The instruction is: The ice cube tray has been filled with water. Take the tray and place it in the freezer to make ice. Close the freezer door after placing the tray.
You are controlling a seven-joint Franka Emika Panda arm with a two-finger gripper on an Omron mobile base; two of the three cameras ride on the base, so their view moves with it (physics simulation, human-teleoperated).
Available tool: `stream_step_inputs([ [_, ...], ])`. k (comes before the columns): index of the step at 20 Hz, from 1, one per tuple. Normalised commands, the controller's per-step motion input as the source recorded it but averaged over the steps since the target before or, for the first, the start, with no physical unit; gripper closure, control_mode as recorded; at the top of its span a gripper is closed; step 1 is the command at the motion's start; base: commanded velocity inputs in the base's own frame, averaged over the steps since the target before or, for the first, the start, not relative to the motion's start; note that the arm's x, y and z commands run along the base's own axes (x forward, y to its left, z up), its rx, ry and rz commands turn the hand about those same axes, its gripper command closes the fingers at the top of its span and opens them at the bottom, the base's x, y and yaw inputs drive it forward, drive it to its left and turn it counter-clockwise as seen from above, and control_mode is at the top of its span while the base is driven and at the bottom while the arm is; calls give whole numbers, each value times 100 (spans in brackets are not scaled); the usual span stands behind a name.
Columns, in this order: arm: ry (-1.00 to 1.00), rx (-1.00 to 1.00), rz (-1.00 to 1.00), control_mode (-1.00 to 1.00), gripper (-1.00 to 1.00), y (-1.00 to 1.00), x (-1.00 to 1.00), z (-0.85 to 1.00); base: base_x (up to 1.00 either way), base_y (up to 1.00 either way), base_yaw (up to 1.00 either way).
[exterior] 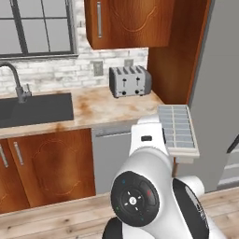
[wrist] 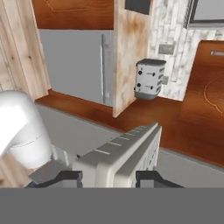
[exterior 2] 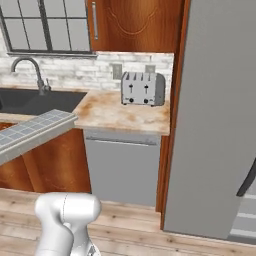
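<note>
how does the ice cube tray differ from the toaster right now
The ice cube tray is flat, pale, gridded with square cells, held off the counter in the pincer. The toaster is a boxy silver block with top slots, standing upright on the countertop against the wall. The tray sits lower and thinner; the toaster is taller. Both are greyish and rectangular.

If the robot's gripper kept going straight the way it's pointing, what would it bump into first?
Probably the brown wooden panel beside the fridge, just below the toaster. The gripper holds the ice cube tray pointing that way, so the tray's end would likely hit first. Depth is unclear.
</note>
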Motion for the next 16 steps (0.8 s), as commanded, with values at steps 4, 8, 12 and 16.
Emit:
stream_step_inputs([
  [4, 0, 0, 0, 100, 100, 0, 0, 0, 0, -100, 0],
  [8, 0, 0, 0, 100, 100, 0, 0, 0, 0, -100, 0],
  [12, 0, 0, 0, 100, 100, 0, 0, 0, 0, -89, 0],
  [16, 0, 0, 0, 100, 100, 0, 0, 0, 0, -71, 3],
])
